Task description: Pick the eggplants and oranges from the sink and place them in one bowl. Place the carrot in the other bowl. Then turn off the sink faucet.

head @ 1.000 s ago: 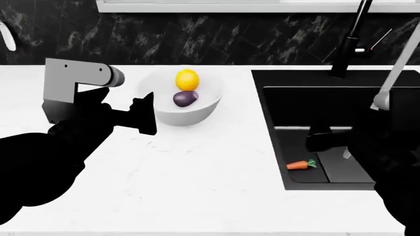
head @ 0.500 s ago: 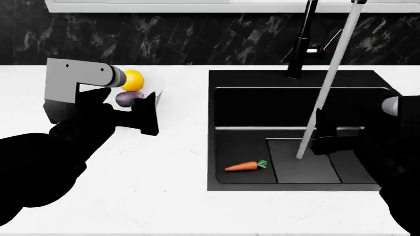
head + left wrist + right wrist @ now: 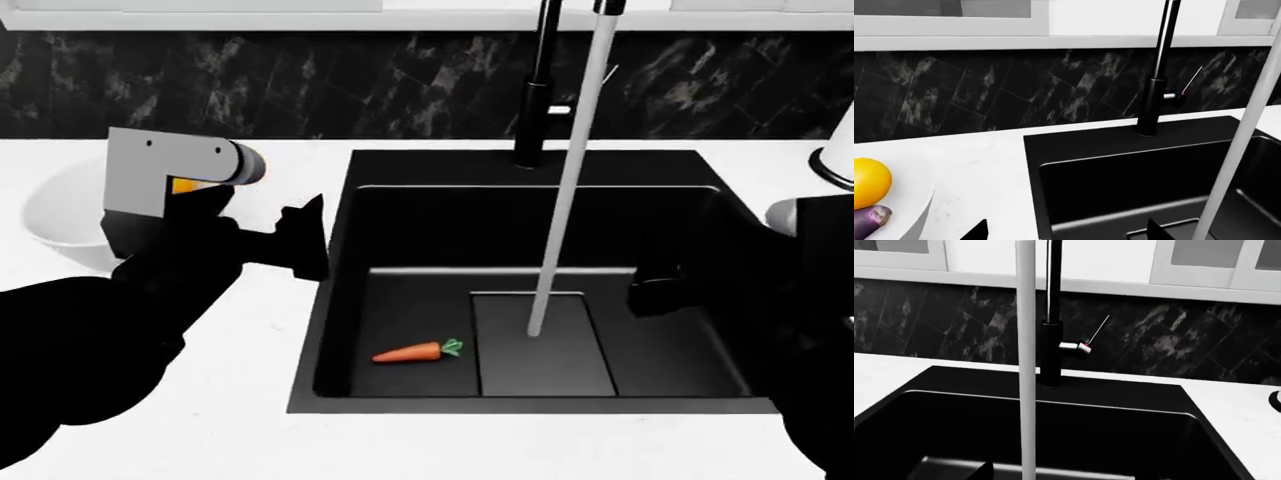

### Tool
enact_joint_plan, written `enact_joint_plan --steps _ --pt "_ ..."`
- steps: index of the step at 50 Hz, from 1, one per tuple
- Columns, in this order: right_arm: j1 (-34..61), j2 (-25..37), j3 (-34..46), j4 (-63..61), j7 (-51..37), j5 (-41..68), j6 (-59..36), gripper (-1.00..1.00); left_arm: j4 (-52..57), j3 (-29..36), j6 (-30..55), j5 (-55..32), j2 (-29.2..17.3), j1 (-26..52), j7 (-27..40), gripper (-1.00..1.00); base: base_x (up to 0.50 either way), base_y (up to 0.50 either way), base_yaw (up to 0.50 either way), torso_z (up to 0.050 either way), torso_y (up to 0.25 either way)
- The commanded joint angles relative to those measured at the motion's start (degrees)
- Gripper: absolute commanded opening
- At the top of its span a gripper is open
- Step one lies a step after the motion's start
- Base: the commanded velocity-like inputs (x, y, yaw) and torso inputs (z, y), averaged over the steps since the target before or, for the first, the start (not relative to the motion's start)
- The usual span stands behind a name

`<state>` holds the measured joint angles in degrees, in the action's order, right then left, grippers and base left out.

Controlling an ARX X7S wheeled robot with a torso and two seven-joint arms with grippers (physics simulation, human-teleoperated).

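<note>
From the head view, we see the carrot (image 3: 423, 351) lying alone on the floor of the sink (image 3: 334, 300), just beside the recessed panel where the water stream (image 3: 567, 180) lands. Our left gripper (image 3: 304, 235) hangs over the counter at the sink's left rim, and the right gripper (image 3: 654, 290) sits over the basin's right side; both are dark silhouettes here, so we cannot tell from this view how far their fingers are spread. The pale bowl (image 3: 54, 235) is mostly hidden behind our left arm. We judge the main risk is reaching for the carrot half blind, since black fingers against a black basin give little contrast, and a glancing touch could roll it away.

In the left wrist view, the orange (image 3: 867, 182) and the eggplant (image 3: 869, 221) rest together in the pale bowl, touching. Two fingertips (image 3: 977, 231) show well apart with nothing between them, so we read this gripper as wide and empty.

In the right wrist view, the faucet (image 3: 1051, 325) and its side lever (image 3: 1084, 346) stand behind the running stream. Two fingertips show well apart, so the spread looks wide. The mid-grey bowl appears nowhere, so we may carry the carrot toward the wrong bowl.
</note>
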<state>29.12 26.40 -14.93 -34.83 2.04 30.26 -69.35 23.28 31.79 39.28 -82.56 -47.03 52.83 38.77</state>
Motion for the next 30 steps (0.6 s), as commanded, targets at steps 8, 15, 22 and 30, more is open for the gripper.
enact_joint_plan --steps 8,15,22,30 --pt "-0.2 0.7 1.9 0.2 0.3 -0.2 1.4 1.0 -0.3 -0.1 -0.5 0.2 -0.3 -0.6 -0.8 1.0 0.28 -0.46 0.0 0.0 0.0" --pt "0.1 0.7 2.2 0.4 0.2 0.0 1.5 1.0 -0.3 -0.2 -0.7 0.3 -0.5 -1.0 -0.8 1.0 0.34 -0.2 0.0 0.0 0.0" --pt "0.2 0.8 2.9 0.7 0.3 0.0 1.9 1.0 -0.3 0.0 -0.5 0.4 -0.3 -0.7 -0.7 1.0 0.34 -0.04 0.0 0.0 0.0" --pt "0.5 0.8 3.0 0.4 0.0 0.3 1.3 1.0 -0.3 0.0 -0.4 0.3 -0.1 -0.5 -0.5 1.0 0.34 -0.19 0.0 0.0 0.0"
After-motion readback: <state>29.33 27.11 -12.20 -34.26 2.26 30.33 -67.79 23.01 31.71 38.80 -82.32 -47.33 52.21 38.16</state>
